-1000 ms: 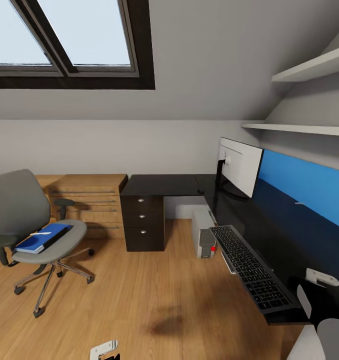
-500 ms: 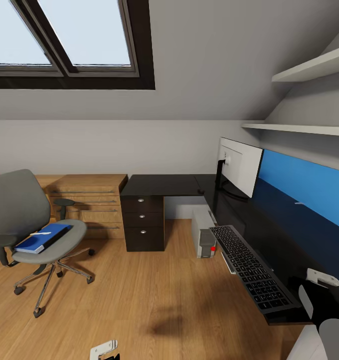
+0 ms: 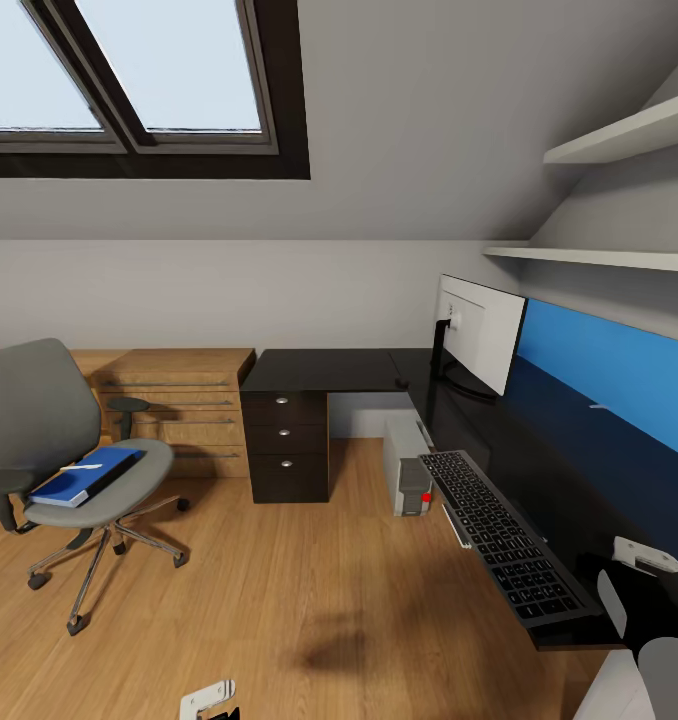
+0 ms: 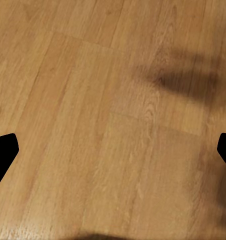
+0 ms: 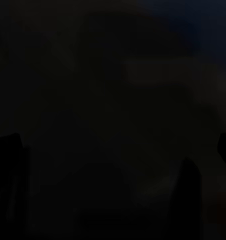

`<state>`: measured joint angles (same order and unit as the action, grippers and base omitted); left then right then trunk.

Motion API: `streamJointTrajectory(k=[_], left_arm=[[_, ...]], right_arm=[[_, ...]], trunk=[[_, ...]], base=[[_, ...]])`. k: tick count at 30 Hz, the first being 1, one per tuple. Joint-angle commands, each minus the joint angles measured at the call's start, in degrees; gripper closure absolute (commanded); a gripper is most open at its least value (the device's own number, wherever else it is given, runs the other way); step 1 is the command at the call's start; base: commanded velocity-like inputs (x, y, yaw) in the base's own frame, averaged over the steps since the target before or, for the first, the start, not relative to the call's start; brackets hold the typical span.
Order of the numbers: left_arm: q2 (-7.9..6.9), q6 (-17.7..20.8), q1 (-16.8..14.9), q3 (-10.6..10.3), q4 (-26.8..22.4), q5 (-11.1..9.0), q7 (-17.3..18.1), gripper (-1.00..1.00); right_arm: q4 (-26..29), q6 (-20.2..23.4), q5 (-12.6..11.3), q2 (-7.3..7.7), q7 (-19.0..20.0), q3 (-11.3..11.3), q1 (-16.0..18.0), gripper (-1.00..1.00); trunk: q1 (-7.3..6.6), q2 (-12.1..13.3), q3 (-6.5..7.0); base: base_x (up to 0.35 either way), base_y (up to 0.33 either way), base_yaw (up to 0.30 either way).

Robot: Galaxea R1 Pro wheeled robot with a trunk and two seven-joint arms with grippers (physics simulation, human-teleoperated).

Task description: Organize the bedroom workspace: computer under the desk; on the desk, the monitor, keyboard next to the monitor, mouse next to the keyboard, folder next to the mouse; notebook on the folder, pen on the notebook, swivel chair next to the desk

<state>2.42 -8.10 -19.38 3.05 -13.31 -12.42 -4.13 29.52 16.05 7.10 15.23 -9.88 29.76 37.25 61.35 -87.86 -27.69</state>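
- The table (image 3: 324, 368), an L-shaped glossy black top, has one leg lying across at 12 o'clock and the longer leg running down toward 4 o'clock; its drawer unit (image 3: 288, 445) stands below the cross leg's left end.
- The swivel chair (image 3: 54, 455) stands at 9 o'clock, well apart from the table, with open wooden floor (image 3: 279, 590) between.
- The monitor (image 3: 477, 333) stands upright on the table at 2 o'clock, white back showing.
- The keyboard (image 3: 504, 536) lies along the table's front edge, long axis toward 4 o'clock, overhanging slightly.
- The computer (image 3: 409, 470) stands under the table.
- The folder (image 3: 84, 476) lies flat on the chair seat.
- Left gripper (image 4: 113, 150) spread wide over bare floor; right gripper's (image 5: 113, 150) state I cannot tell in the dark.
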Motion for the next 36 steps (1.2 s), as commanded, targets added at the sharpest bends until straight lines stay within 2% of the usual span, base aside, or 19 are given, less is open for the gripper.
streamJointTrajectory(k=[1, 21, 36], left_arm=[[0.04, -0.16, -0.04, 0.29, 0.03, -0.06, 0.0, -1.0], [-0.04, -0.15, -0.04, 0.29, 0.04, -0.06, -0.01, -1.0], [-0.05, -0.09, -0.04, 0.29, 0.04, -0.06, 0.03, -1.0]], right_arm=[[-3.06, 0.56, 0.64, -0.03, 0.13, 0.2, 0.02, -1.0], [-3.07, 0.56, 0.64, -0.04, 0.17, 0.21, 0.02, -1.0], [-3.06, 0.56, 0.64, -0.04, 1.31, 0.21, 0.02, -1.0]], trunk=[[0.0, -0.02, -0.07], [0.0, -0.02, -0.07], [0.0, -0.02, -0.07]], base=[[0.0, 0.0, 0.0], [0.0, 0.0, 0.0], [-0.056, 0.063, 0.0]])
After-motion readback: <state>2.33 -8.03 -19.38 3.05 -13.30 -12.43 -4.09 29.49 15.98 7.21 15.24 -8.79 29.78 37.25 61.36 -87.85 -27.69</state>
